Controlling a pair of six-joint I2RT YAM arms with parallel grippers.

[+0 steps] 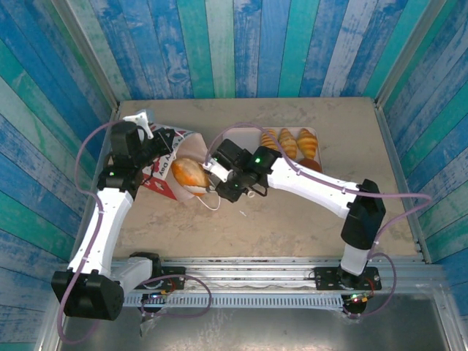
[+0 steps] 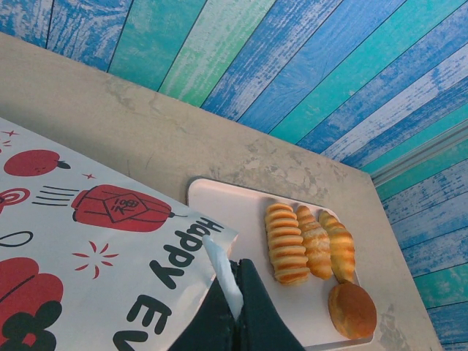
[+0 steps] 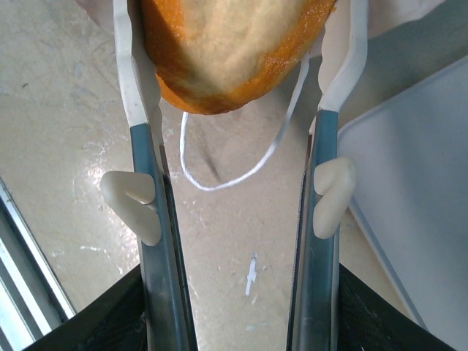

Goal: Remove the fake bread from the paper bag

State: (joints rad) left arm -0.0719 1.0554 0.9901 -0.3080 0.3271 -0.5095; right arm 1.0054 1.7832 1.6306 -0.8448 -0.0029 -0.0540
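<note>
While the left gripper (image 2: 232, 281) is clenching the paper bag (image 2: 95, 248) by its white handle, the right gripper (image 3: 238, 29) is grasping one fake bread piece (image 1: 189, 174) at the bag's mouth; three ridged pastries (image 2: 307, 243) and a bun (image 2: 352, 310) are lying on the tray (image 2: 219, 201).

Only readable print sits on the red-and-white paper gift bag (image 2: 88, 292). In the left wrist view its white panel carries bold black letters "Happy", running up toward the bag's top corner. The same line goes on with "EV", the rest hidden. The red lantern figure (image 2: 117, 208) on the same panel has small dark characters inside, too small to read. In the top view, the white lettering on the bag's red side is not legible.
</note>
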